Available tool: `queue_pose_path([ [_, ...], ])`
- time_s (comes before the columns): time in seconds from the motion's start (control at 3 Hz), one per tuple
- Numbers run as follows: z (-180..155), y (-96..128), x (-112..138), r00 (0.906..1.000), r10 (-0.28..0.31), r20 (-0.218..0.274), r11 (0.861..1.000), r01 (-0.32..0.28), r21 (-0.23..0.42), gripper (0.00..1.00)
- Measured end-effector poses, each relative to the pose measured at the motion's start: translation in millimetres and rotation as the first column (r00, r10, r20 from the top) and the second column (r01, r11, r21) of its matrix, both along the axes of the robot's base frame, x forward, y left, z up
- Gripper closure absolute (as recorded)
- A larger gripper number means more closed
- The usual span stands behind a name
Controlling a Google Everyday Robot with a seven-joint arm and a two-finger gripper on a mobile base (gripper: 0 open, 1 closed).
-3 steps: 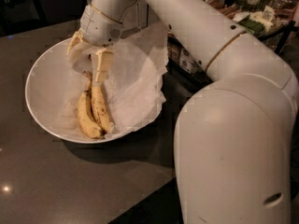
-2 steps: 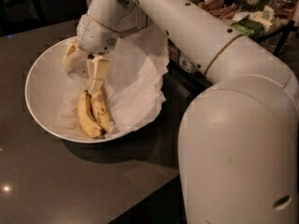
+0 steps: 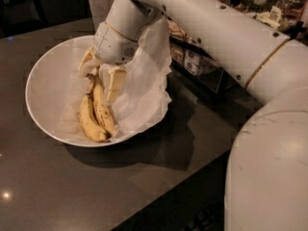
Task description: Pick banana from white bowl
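A pair of speckled yellow bananas [image 3: 96, 115] lies in the white bowl [image 3: 45, 81], on the crinkled paper lining [image 3: 144, 81], with the dark stem end pointing up and away from the camera. My gripper [image 3: 99, 73] reaches down into the bowl from the upper right and is open. Its two cream fingers [image 3: 114, 83] stand on either side of the bananas' stem end, close to it or touching it. The wrist hides the far part of the bowl.
The bowl sits on a dark grey table whose edge [image 3: 183, 186] runs diagonally at the lower right. A black wire rack of packets [image 3: 195, 57] stands just to the right of the bowl, under my arm. My white arm and base [image 3: 269, 167] fill the right side.
The gripper has moved down and to the right, so its fingers now straddle the bananas' stem end. The bananas and bowl have not moved.
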State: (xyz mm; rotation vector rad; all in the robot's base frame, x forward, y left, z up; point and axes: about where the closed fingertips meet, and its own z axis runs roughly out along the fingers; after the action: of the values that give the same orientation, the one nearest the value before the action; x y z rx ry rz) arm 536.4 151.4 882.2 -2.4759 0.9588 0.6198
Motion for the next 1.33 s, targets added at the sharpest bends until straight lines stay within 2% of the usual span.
queue_pose_path([
  [0.33,15.7,-23.6,-6.6,0.9967,-0.063,0.051,0.998,0.063,-0.005,0.33],
  [0.67,25.5,-34.5,-4.5,0.9933,-0.084,0.079,0.996,0.085,-0.014,0.32],
  [1.33,30.1,-28.6,15.6,0.9939,-0.070,0.085,0.997,0.071,-0.017,0.33],
])
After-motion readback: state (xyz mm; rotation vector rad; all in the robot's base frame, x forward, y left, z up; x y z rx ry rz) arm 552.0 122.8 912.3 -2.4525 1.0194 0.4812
